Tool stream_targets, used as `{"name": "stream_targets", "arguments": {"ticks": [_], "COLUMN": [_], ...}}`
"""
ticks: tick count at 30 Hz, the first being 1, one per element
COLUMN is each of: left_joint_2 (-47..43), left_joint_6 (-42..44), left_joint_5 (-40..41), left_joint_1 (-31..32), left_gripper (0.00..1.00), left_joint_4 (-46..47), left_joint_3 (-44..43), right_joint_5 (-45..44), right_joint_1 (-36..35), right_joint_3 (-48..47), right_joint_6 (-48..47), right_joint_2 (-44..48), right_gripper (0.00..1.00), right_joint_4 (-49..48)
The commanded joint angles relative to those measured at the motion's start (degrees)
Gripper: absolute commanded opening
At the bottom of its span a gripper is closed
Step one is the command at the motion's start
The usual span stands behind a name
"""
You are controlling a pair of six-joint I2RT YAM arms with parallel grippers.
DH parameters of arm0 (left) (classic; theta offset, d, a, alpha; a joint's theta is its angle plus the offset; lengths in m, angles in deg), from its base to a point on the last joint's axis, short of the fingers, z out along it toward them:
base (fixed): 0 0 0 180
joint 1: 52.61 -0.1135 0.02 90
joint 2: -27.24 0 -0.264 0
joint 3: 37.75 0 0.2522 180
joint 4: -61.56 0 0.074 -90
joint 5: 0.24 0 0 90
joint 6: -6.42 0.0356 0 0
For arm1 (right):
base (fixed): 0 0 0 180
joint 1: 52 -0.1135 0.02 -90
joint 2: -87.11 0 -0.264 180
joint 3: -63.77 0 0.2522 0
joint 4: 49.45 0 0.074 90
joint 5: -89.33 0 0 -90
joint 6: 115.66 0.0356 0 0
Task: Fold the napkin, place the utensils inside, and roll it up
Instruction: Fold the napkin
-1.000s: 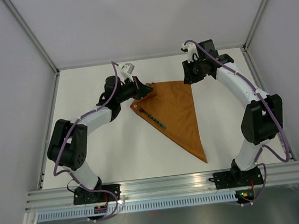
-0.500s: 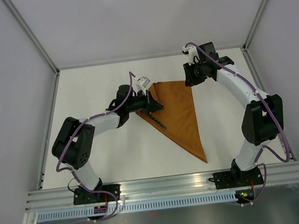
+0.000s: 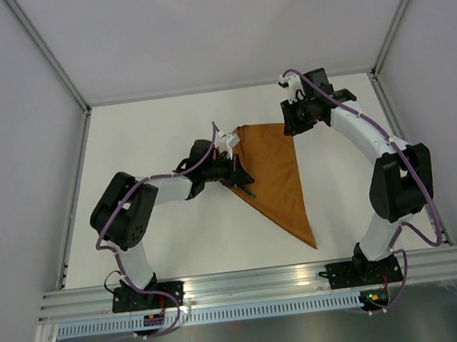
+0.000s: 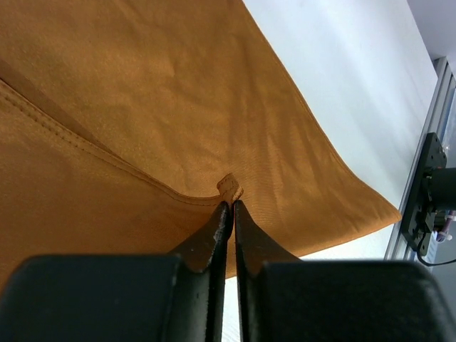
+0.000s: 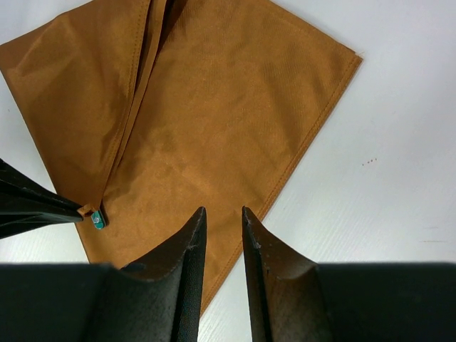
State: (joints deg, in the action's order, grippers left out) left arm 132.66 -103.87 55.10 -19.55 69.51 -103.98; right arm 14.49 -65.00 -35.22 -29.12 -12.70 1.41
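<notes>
1. The napkin [image 3: 278, 169] lies flat on the white table [image 3: 150, 130] as a rust-brown triangle. Its short edge is at 12 o'clock and its long tip runs down toward 5 o'clock.
2. Along the slanted edge at 9 o'clock, a narrow strip of cloth is folded over onto the triangle. From my right wrist, the napkin [image 5: 214, 121] shows this as creases running down its left part.
3. The fork [image 3: 249, 191] is almost all hidden under that strip. Only the teal end of the fork [image 5: 97, 221] peeks out at the strip's lower end, at about 8 o'clock from the napkin's middle.
4. My left claw [image 3: 239, 172] sits on that folded edge, touching the cloth just up from the teal tip.
5. In the left wrist view, my left claw [image 4: 229, 205] has its fingers [image 4: 214, 231] drawn nearly together with only a thin slit between them. A small hemmed corner of the napkin [image 4: 142, 85] is nipped at the tips.
6. My right claw [image 3: 295, 119] hangs at the napkin's 1 o'clock corner.
7. From its own camera, my right claw [image 5: 222, 210] has its fingers [image 5: 189, 256] parted with nothing between them, hovering above the cloth near its edge and gripping nothing.
8. The two claws are well apart, with the napkin's width between them.
9. A metal rail [image 3: 258, 281] bounds the table at 6 o'clock.
</notes>
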Motion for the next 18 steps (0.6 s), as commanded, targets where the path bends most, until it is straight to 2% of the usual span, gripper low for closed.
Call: {"name": "stream_targets", "arguments": {"ticks": [1,6,10,13,15,18], "left_joint_2": [1.36,2.06,2.15,2.06,2.06,1.71], "left_joint_6": [3.42,3.51,3.51,3.59,3.68,3.86], "left_joint_5": [-0.15,0.20,0.29,0.11,0.03,0.46], "left_joint_1": [0.87,1.30,1.39,1.39,1.48,1.48], "left_gripper": [0.13,0.18,0.26,0.35,0.37,0.49], "left_joint_4": [0.17,0.70,1.57,2.01,2.02,2.46], "left_joint_3": [0.17,0.87,1.58,1.75,1.84,2.54], "right_joint_5": [-0.31,-0.30,-0.30,-0.30,-0.30,-0.39], "right_joint_1": [0.16,0.16,0.16,0.16,0.16,0.16], "right_joint_3": [0.42,0.68,0.86,1.03,1.03,1.21], "right_joint_6": [-0.49,-0.49,-0.49,-0.49,-0.49,-0.58], "right_joint_2": [2.34,2.25,2.25,2.25,2.25,2.34], "right_gripper": [0.32,0.32,0.32,0.33,0.32,0.32], "right_joint_4": [-1.24,-1.24,-1.24,-1.16,-1.07,-1.07]}}
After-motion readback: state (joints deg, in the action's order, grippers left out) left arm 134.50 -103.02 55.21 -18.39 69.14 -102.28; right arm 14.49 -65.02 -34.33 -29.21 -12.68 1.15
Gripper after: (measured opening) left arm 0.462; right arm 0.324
